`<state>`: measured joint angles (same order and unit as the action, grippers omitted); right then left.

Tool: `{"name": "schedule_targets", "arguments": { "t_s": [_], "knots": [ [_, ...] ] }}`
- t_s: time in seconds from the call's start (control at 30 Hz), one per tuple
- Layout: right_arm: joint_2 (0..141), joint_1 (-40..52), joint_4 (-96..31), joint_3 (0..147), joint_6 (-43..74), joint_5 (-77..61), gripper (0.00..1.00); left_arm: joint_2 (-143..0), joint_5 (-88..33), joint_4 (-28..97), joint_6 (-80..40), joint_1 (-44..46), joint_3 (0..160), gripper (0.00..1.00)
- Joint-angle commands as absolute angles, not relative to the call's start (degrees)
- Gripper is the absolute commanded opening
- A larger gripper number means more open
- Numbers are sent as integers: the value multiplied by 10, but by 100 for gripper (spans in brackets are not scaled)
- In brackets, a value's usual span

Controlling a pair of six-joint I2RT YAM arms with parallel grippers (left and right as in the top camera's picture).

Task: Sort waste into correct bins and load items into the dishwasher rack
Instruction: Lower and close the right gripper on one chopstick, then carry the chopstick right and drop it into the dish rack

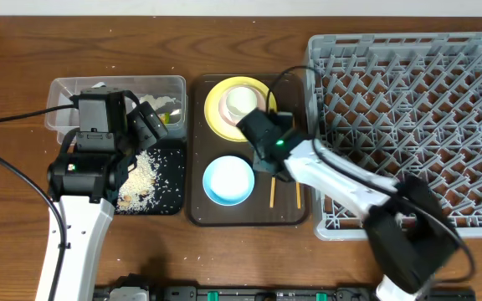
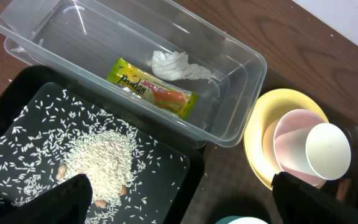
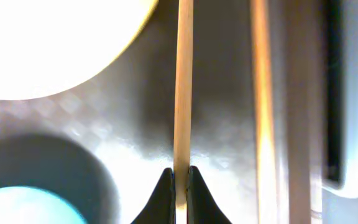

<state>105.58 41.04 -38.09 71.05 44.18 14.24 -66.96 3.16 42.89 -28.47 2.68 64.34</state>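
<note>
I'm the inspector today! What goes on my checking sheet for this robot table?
Surface: wooden table, with a brown tray in the middle.
Job's things: tissue and wrapper in the clear tub; rice on the black tray; yellow plate holds the pink bowl with the white cup inside; blue bowl and second chopstick on the brown tray; no dishes seen in the rack.
Clutter: small brown bits among the rice.
Grippers: left pincer open above the black tray; right pincer shut on one chopstick.
Cables: black cable crosses the table's left side.
Surroundings: nothing seen.
</note>
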Motion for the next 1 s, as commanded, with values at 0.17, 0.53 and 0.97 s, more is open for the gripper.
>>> {"name": "schedule_targets", "arguments": {
  "t_s": [0.17,0.53,0.97],
  "knots": [
    [931,395,-438,709,406,246,1,-667,35,429,-281,24,651,95],
    [898,345,-480,708,300,311,1,-667,35,429,-281,24,651,95],
    [901,284,-461,708,221,288,1,-667,35,429,-281,24,651,95]
  ]
}}
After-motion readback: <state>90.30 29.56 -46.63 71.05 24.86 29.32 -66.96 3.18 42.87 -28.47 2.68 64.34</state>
